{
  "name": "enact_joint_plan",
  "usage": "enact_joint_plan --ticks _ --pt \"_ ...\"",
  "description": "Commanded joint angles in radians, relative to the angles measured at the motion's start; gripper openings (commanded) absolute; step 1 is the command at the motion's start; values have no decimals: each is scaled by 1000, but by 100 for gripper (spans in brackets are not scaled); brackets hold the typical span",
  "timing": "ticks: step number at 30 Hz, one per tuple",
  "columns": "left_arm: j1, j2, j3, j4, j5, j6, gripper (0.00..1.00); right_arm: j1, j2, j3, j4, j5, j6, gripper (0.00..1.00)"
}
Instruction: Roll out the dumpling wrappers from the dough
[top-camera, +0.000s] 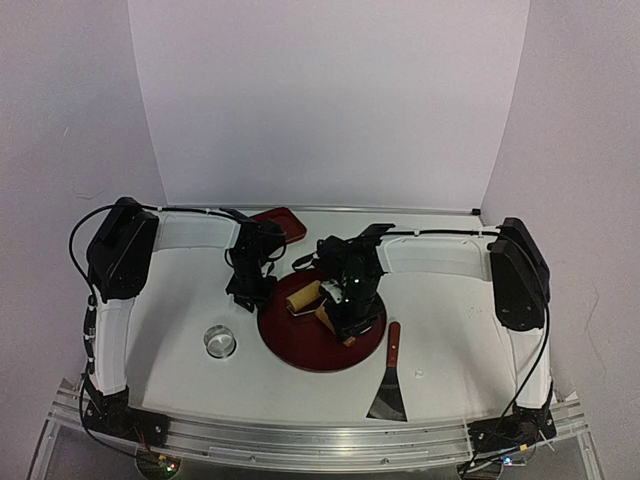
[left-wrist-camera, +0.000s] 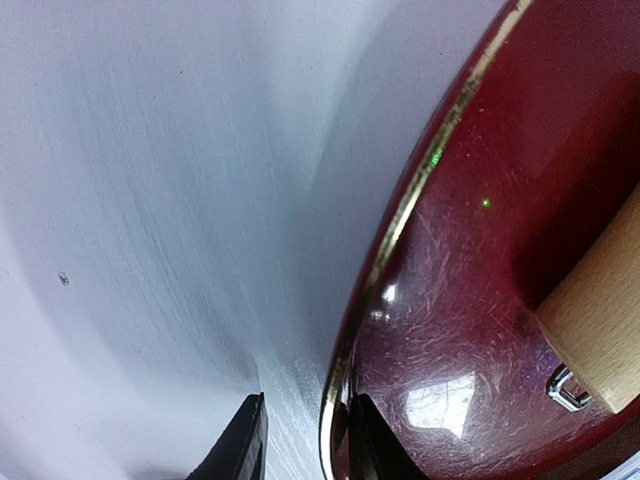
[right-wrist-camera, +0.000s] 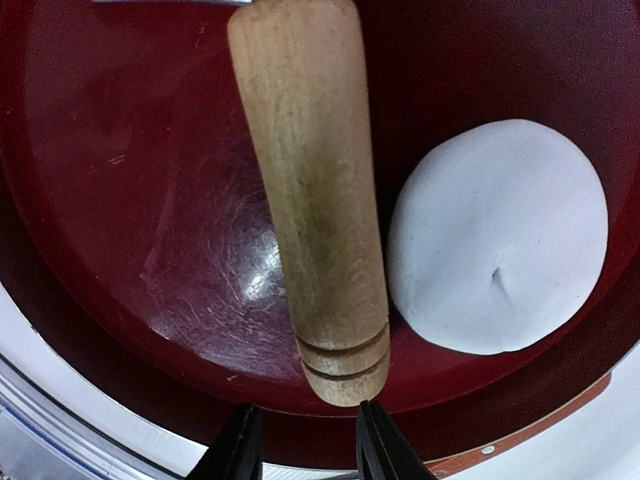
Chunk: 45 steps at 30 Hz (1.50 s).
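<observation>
Plainly the work is near its start. In the top view the round red tray (top-camera: 300, 352) sits mid-frame on the white table (top-camera: 450, 330), with a wooden roller (top-camera: 303, 297) lying on its upper left part. Both arms bend over it: the left gripper (top-camera: 250, 288) is at the tray's left edge, and the right gripper (top-camera: 345, 315) is over its middle, hiding whatever lies beneath. A shiny ring cutter (top-camera: 219, 342) stands left of the tray and a scraper (top-camera: 388, 390) lies at the lower right, both apart from the grippers. A small red dish (top-camera: 281, 224) sits further up, and a plain white backdrop (top-camera: 330, 100) closes the scene. No dumpling wrappers show anywhere. In the left wrist view the jaws stand apart astride the tray's gold-edged rim, with smooth, faintly brushed table showing between the outer finger and the rim, so nothing is clamped. In the right wrist view the dough (right-wrist-camera: 498, 238) lies at the right of the frame on the glossy, scratched tray floor. It is a thick rounded lump just beside the roller's handle (right-wrist-camera: 315, 200), not yet flattened. The fingers flank the handle's grooved end at the bottom edge, but whether they pinch it cannot be told. Rolling and cutting appear to lie ahead.
</observation>
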<state>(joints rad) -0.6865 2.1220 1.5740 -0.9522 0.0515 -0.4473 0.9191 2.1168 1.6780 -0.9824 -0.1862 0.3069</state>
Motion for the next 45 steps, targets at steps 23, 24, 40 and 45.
enact_joint_plan --ticks 23,24,40,45 --pt "-1 -60 -12 -60 16 -4 28 31 66 -75 146 69 21 28" --pt "-1 -60 -11 -62 16 -6 28 31 73 -75 148 67 21 28" --pt "-1 -73 -14 -54 22 -37 28 34 78 -86 156 87 -6 15" --pt "0 -110 -14 -67 -10 -33 31 34 4 -30 132 97 -8 2"
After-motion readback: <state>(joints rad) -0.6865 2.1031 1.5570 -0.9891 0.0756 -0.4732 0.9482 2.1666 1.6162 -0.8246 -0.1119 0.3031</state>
